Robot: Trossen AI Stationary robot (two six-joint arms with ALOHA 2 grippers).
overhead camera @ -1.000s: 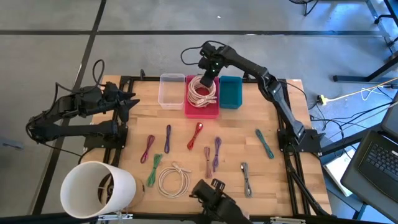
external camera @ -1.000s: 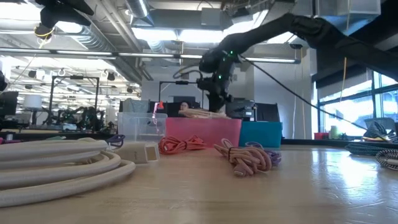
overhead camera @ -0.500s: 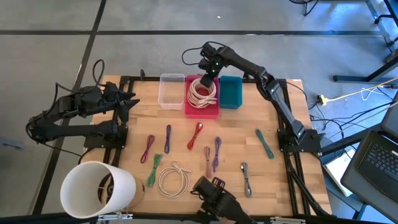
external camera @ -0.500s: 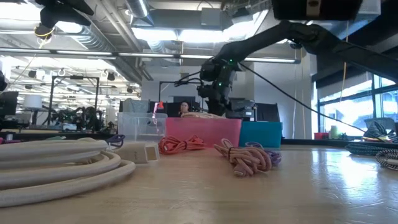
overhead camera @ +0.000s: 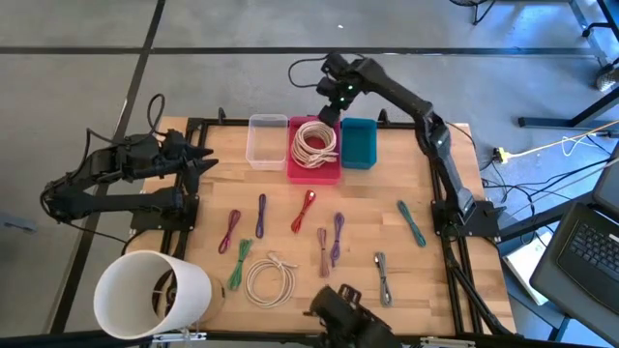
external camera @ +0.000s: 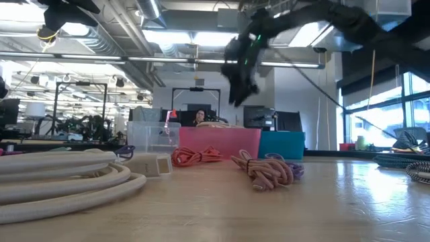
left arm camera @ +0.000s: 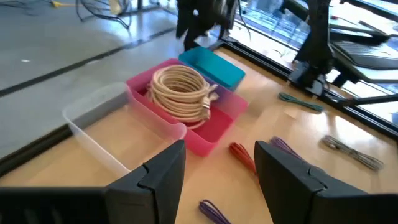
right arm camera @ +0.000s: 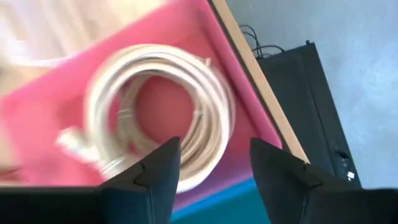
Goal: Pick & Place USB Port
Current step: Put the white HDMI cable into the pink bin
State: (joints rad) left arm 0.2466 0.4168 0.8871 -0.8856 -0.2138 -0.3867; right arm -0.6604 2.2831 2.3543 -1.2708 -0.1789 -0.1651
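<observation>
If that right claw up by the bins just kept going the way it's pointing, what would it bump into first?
Probably the coiled white cable in the pink bin: the right gripper, open, looks straight down on it from above, though its height is hard to judge.

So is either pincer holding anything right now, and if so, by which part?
Nothing is held. The right pincer is open above the coiled white cable lying in the pink bin. The left pincer is open too, at the table's left side.

You're in an open robotics lab: behind the table (external camera: 322,202), exposed ceiling ducts (external camera: 101,40) and strip lights (external camera: 181,35). At your ten o'clock, benches crowded with equipment (external camera: 74,124); monitors (external camera: 195,101) at twelve.
</observation>
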